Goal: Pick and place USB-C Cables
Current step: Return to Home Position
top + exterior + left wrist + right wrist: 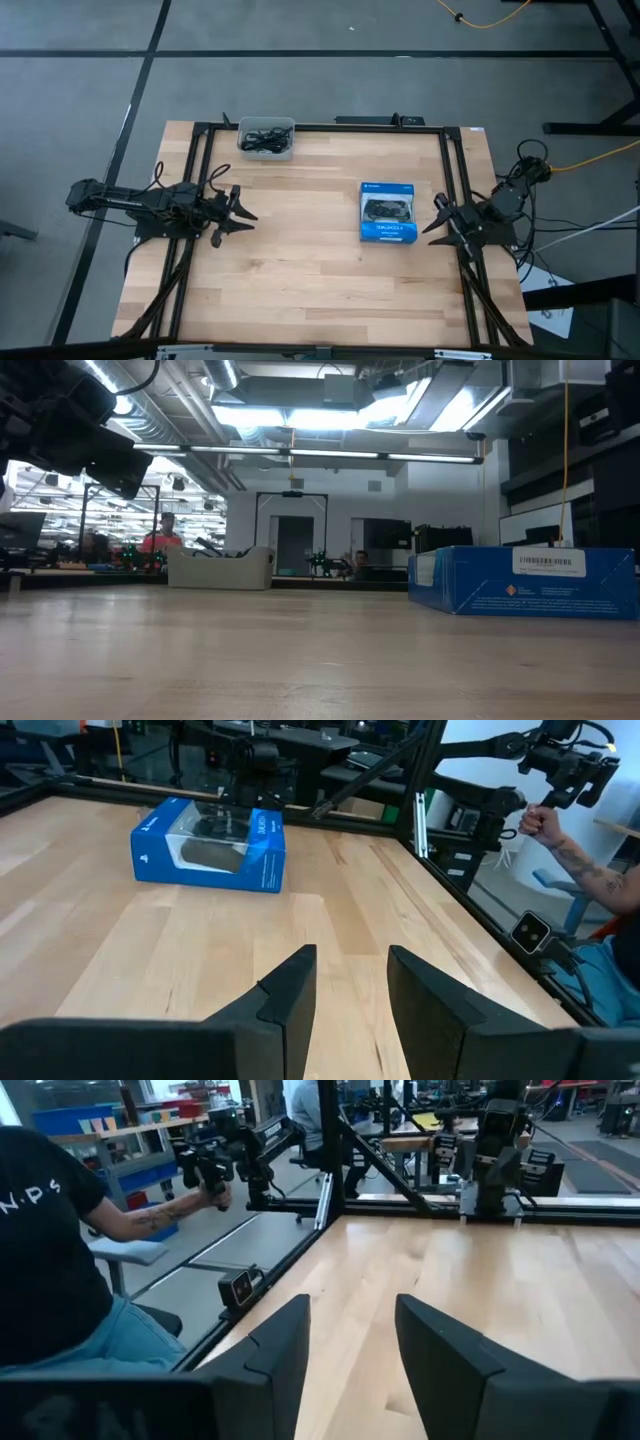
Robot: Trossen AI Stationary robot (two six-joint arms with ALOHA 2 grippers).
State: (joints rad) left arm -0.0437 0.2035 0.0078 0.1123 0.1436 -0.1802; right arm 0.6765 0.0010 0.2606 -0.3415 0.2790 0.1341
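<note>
While cables (264,141) seemingly fill the bin (266,121), left gripper (352,952) well apart.

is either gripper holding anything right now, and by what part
Nothing. The left gripper and right gripper are both open and empty; the USB-C cables lie in the gray bin.

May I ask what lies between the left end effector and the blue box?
The high view shows only bare tabletop between left end effector and blue box.
</note>
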